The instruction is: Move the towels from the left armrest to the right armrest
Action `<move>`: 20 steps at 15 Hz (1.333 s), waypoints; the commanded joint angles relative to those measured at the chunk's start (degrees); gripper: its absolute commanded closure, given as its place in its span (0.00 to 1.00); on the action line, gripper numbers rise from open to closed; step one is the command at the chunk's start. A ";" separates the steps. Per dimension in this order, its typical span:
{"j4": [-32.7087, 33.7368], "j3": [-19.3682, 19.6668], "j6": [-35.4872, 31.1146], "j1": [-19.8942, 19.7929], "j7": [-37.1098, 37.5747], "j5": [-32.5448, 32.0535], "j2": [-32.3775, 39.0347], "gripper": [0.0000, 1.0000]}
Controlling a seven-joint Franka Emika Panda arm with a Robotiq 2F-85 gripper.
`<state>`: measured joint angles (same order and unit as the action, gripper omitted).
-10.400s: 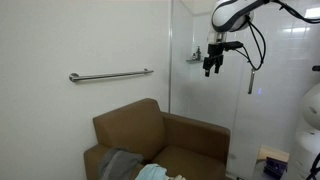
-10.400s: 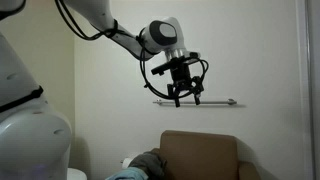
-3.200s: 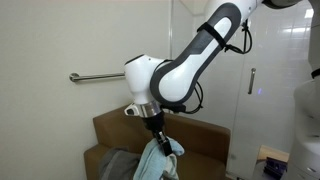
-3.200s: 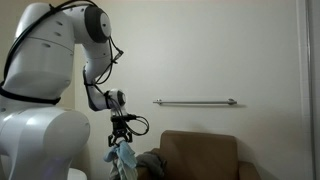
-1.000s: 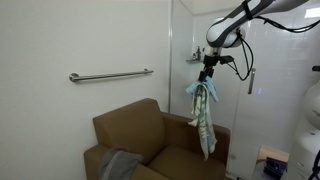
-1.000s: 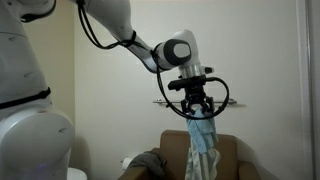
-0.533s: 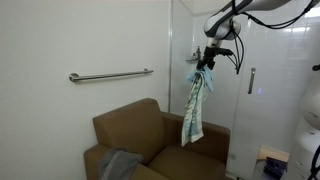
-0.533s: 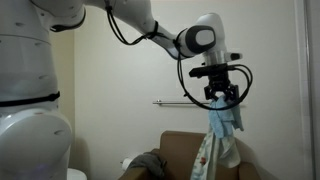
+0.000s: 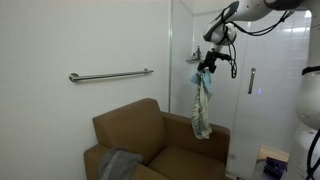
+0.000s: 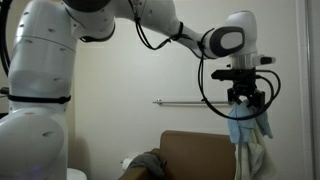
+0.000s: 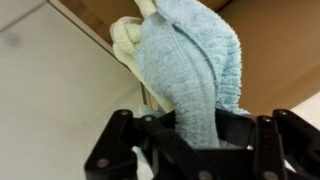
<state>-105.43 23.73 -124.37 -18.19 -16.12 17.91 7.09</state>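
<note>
My tool (image 9: 207, 62) is pinched tight on the pale blue-green towel (image 9: 202, 102) — the cloth hangs straight down, its lower end level with the right armrest (image 9: 178, 124) of the brown armchair (image 9: 140, 128), at the chair's 2 o'clock (whether it touches, I can't tell). The grey towel (image 9: 120, 163) lies on the left armrest (image 9: 93, 158) — at 7 o'clock.

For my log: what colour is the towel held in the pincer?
Pale blue towel, clearest in the wrist view.
</note>
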 commanded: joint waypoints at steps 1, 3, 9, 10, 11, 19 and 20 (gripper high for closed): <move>-0.56 -2.39 -5.60 -3.06 0.33 3.09 5.34 0.97; -0.93 -3.37 -9.57 -4.41 0.90 4.00 8.57 0.97; 1.31 -6.54 -11.30 -8.21 2.93 3.23 17.30 0.97; 1.43 -7.06 -12.14 -8.65 3.16 3.41 18.78 0.97; 1.69 -7.19 -12.65 -8.62 4.37 2.89 19.79 0.97; 6.79 -9.61 -11.11 -9.62 12.52 3.18 30.76 0.97; 8.17 -9.36 -9.95 -10.27 14.19 3.30 31.79 0.97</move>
<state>-102.19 14.57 -136.23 -25.97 -6.60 21.10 34.83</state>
